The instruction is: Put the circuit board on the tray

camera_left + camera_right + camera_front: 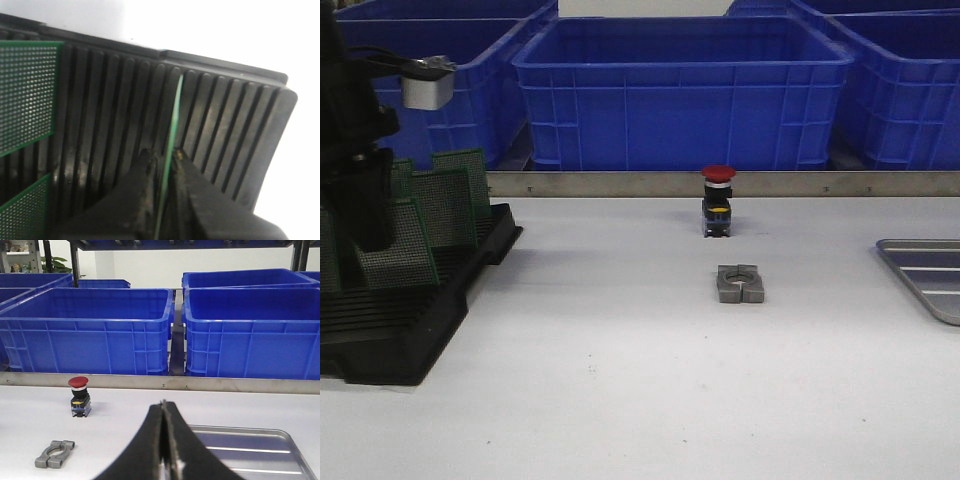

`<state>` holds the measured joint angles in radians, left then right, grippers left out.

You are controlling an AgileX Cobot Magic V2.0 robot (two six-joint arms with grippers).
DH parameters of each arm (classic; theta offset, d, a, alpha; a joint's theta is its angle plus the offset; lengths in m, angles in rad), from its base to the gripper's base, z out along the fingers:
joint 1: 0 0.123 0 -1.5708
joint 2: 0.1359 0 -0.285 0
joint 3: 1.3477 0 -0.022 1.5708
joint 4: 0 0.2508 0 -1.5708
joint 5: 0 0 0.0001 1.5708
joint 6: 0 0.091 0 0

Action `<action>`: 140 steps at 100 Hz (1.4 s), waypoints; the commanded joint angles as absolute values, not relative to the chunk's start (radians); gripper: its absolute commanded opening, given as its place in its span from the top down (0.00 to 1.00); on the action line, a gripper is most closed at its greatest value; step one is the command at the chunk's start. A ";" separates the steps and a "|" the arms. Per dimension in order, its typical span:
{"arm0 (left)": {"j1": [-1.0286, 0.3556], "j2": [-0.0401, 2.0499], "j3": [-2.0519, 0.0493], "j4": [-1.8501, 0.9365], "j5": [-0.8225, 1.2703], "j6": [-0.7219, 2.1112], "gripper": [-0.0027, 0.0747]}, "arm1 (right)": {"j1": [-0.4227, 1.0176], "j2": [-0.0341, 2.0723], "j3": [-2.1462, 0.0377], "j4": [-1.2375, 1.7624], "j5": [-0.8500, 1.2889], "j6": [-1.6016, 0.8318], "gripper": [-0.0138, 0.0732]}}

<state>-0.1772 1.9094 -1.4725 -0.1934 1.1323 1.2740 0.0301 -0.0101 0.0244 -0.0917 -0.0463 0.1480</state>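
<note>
Several green circuit boards (440, 205) stand on edge in a black slotted rack (420, 330) at the far left. My left arm reaches down into it. In the left wrist view my left gripper (162, 155) is closed around the top edge of one green circuit board (175, 115), seen edge-on and still in its slot in the rack (115, 100). The grey ribbed tray (932, 275) lies at the right edge of the table. My right gripper (163, 404) is shut and empty, held back on the near side, short of the tray.
A red-capped push button (717, 200) stands mid-table, with a grey metal clamp (739, 283) in front of it. Big blue bins (680, 90) line the back behind a metal rail (720, 183). More boards (25, 95) stand farther along the rack.
</note>
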 commanded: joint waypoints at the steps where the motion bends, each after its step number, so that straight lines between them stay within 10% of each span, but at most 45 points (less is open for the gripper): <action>1: -0.184 1.860 -1.552 -0.232 1.106 1.251 0.99 | 0.033 -0.027 0.012 -0.102 -0.125 0.145 0.92; 117: -0.531 1.692 -1.739 -0.728 1.276 1.135 0.99 | 0.033 -0.026 0.004 -0.094 -0.241 0.159 0.92; 140: -0.538 1.694 -1.738 -0.757 1.276 1.135 0.99 | 0.033 -0.009 -0.193 -0.085 0.056 0.292 0.92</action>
